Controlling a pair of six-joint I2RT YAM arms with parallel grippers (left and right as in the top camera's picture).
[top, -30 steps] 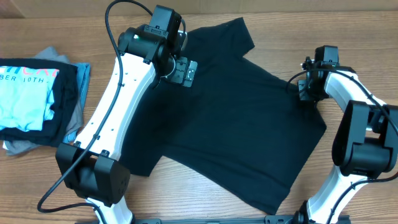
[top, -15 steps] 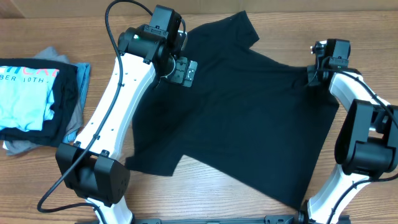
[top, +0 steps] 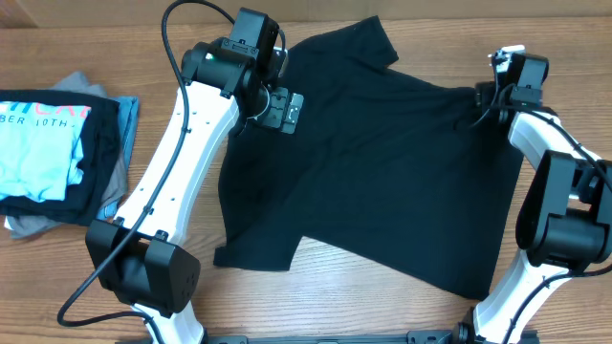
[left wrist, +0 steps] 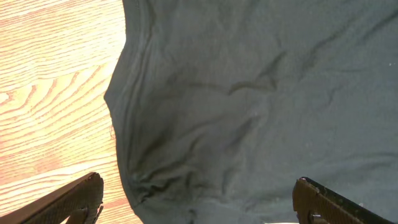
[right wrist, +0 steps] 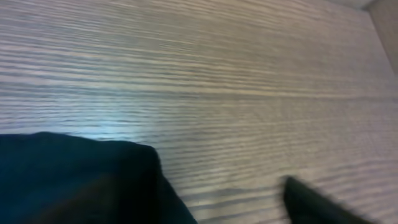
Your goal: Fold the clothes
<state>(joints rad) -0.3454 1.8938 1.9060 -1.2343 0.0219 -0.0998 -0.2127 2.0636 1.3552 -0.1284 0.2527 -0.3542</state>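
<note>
Right gripper (top: pixel 513 69) sits farther up the table (top: pixel 363 311) and farther out to its side than a second ago, when it was low over the black T-shirt (top: pixel 382 182) near that shirt's right edge. With that move the shirt has been drawn out to the right. Its right edge now reaches the right arm, its body lies flatter and wider, and the lower sleeve (top: pixel 253 250) has shifted toward the middle of the table. The left arm and the pile at the left have not moved.

In the right wrist view only one dark finger (right wrist: pixel 317 202) shows, well off to the side with bare wood beside it, so the jaws stand apart and hold nothing. A corner of the black cloth lies flat on the wood at the other side of that view. The picture is blurred, and whether the hidden finger touches the corner cannot be told.

The left gripper (top: pixel 283 108) hangs over the shirt's upper left part, near the collar, with its two fingers spread wide at the edges of its own view, wrinkled cloth under them and nothing between them.

At the table's left edge lies a light blue T-shirt (top: pixel 33 143) with dark lettering, on top of a grey garment (top: pixel 29 225).
</note>
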